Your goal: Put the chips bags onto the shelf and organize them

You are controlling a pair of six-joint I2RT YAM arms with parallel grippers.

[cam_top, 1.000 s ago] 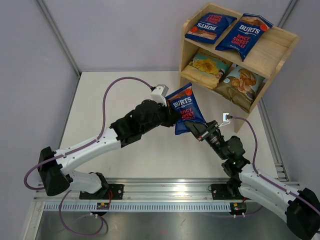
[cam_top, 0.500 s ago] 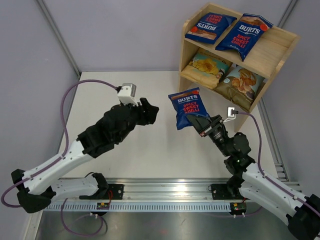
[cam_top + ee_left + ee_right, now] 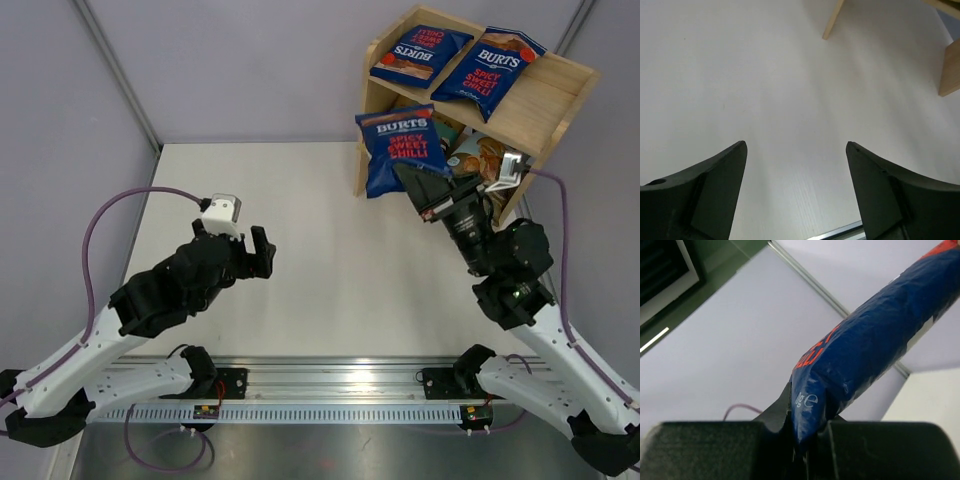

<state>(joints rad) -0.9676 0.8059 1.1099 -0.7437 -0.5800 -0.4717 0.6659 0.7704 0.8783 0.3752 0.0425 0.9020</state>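
Aloft: dark blue bag (image 3: 399,148), label "BURTS SPICY SWEET CHILLI", in front of the shelf (image 3: 563,98) at its left side. The right fingers (image 3: 428,188) are clamped on its lower corner. Two more Burts bags (image 3: 420,52) lie on the top tier. Over the worktop (image 3: 330,250), left fingers (image 3: 715,185) stand apart, holding nothing.

Tabletop (image 3: 330,270): matte off-white, plain; faint streaky grain seen close in L wrist view (image 3: 770,85). Walls (image 3: 250,60): pale grey-lilac panels at back + both sides. Alu profile bars slant along the wall joints, one upper L (image 3: 118,78), one upper R (image 3: 573,18). Near edge: silver extrusion rail (image 3: 330,380) across the width, white slotted strip (image 3: 330,412) just below it, then brushed metal sheet (image 3: 330,455). R wrist view: dark panel (image 3: 660,265) top L, thin metal bar (image 3: 807,276) crossing lilac wall.
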